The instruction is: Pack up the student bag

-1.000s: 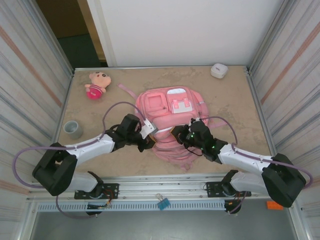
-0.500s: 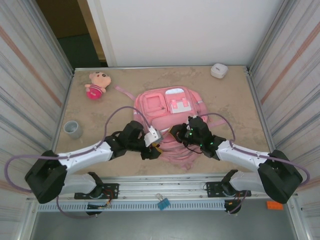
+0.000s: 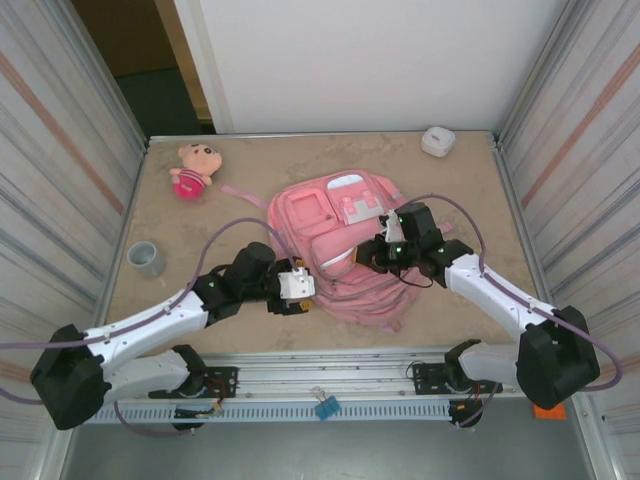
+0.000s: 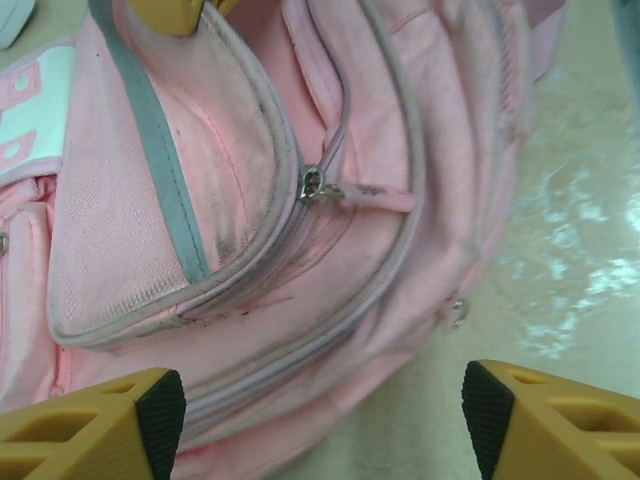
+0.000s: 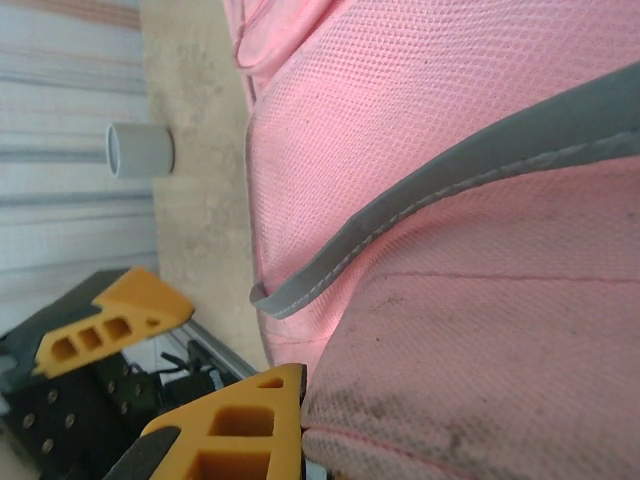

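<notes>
Bag (image 3: 345, 250): lies flat at the middle of the table (image 3: 470, 200), front pockets up, between the two grippers.
Flap (image 4: 130, 200): front pocket panel edged with grey trim (image 5: 450, 170); it bulges away from the body, apparently because its edge is being pulled.
Right gripper (image 3: 372, 257): closed on the flap's edge beside the trim, one yellow finger seen against the fabric; the hold seems meant to keep the cloth taut and the bag from sliding.
Left gripper (image 3: 298, 288): jaws wide apart with nothing between them; its fingers (image 4: 100, 430) frame the bag's lower side, just off the fabric, placed to reach in.
Zip pull (image 4: 313, 185): sits on the track under the flap, straight ahead of the left gripper; probably the next thing to pinch.
Doll (image 3: 190, 168), cup (image 3: 146, 258), white case (image 3: 437, 140): stand well apart from the bag near the table's edges; likely the contents, none yet packed.
Stage: judged early, with the pockets being opened.
Risk: limp fabric may slip from the pinch, and the small pull is easily missed.
</notes>
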Controlling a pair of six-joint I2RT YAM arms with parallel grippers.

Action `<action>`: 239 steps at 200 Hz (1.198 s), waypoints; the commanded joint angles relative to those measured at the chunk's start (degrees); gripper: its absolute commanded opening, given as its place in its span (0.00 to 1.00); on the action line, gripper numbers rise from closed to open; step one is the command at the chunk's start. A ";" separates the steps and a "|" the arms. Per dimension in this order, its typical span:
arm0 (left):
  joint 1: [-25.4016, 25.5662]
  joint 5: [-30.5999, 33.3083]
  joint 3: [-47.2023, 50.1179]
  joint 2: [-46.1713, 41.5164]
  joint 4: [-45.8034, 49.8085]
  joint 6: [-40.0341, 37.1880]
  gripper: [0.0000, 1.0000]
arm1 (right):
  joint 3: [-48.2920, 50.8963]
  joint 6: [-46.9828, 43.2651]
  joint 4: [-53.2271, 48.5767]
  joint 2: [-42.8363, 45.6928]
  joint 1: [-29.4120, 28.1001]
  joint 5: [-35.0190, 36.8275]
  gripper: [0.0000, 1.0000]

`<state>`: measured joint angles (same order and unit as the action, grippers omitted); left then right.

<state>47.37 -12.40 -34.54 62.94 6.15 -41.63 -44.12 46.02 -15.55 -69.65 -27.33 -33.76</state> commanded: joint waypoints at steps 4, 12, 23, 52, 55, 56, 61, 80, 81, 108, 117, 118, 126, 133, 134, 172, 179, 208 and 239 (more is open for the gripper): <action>0.04 2.18 -2.47 5.43 -6.51 -7.81 0.76 | -2.87 -7.52 -4.37 0.29 1.52 -7.29 0.00; 0.08 1.25 -3.26 7.44 -8.04 -8.18 0.76 | -2.99 -7.69 -4.40 0.16 2.11 -8.15 0.00; 0.08 0.30 -4.14 9.82 -10.63 -8.20 0.75 | -3.21 -8.11 -4.83 0.03 2.77 -8.98 0.00; 0.04 -1.44 -5.89 14.50 -15.72 -8.30 0.73 | -3.93 -9.75 -6.61 -0.25 4.20 -10.07 0.00; 0.06 -1.78 -5.96 14.59 -16.02 -8.30 0.74 | -4.03 -9.87 -6.74 -0.23 4.47 -10.22 0.00; 0.03 -1.85 -5.97 14.59 -16.09 -8.30 0.74 | -4.04 -9.88 -6.80 -0.23 4.56 -10.25 0.00; 0.03 -2.43 -6.04 14.62 -16.87 -8.17 0.74 | -4.11 -10.06 -7.02 -0.39 4.81 -10.44 0.00; -0.02 -4.28 -5.85 14.74 -18.70 -8.85 0.73 | -4.21 -10.42 -7.21 -0.49 5.91 -11.45 0.00; -0.01 -4.37 -5.91 14.75 -18.67 -8.92 0.73 | -4.22 -10.42 -7.26 -0.53 5.99 -11.48 0.00; -0.09 -5.11 -8.35 18.08 -15.26 -11.85 0.60 | -4.18 -10.86 -7.13 -1.07 6.55 -12.32 0.00; -0.12 -4.66 -8.69 19.59 -15.93 -12.12 0.52 | -4.22 -11.03 -7.09 -1.11 6.61 -12.55 0.00; -0.19 -4.61 -8.74 19.77 -16.09 -12.10 0.51 | -4.22 -11.04 -7.11 -1.11 6.60 -12.56 0.00; -0.53 -4.81 -8.61 20.80 -17.40 -11.90 0.42 | -4.16 -11.13 -7.09 -1.10 6.65 -12.43 0.00; -0.98 -5.31 -8.73 21.61 -18.17 -11.45 0.34 | -4.08 -11.18 -7.11 -0.88 6.76 -12.26 0.00; -1.06 -5.50 -8.76 21.70 -18.27 -11.41 0.33 | -4.07 -11.20 -7.12 -0.82 6.76 -12.23 0.00; -2.78 -13.03 -8.07 20.72 -17.93 -3.29 0.06 | -3.19 -12.20 -9.91 2.67 8.08 -5.96 0.05; -3.23 -15.24 -7.56 20.68 -18.99 -0.38 0.06 | -2.76 -12.27 -10.12 3.50 8.00 -3.59 0.06; -3.50 -18.69 -4.75 21.64 -26.49 11.24 0.02 | -1.22 -10.71 -9.43 7.10 5.72 5.02 0.33; -4.36 -18.03 -5.93 23.33 -28.24 25.03 0.00 | -3.16 -10.44 -14.82 12.29 -1.21 22.44 0.50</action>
<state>43.92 -27.70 -39.88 84.75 -18.52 -32.69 -45.78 36.40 -25.39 -61.56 -23.73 -26.63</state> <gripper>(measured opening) 0.106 0.465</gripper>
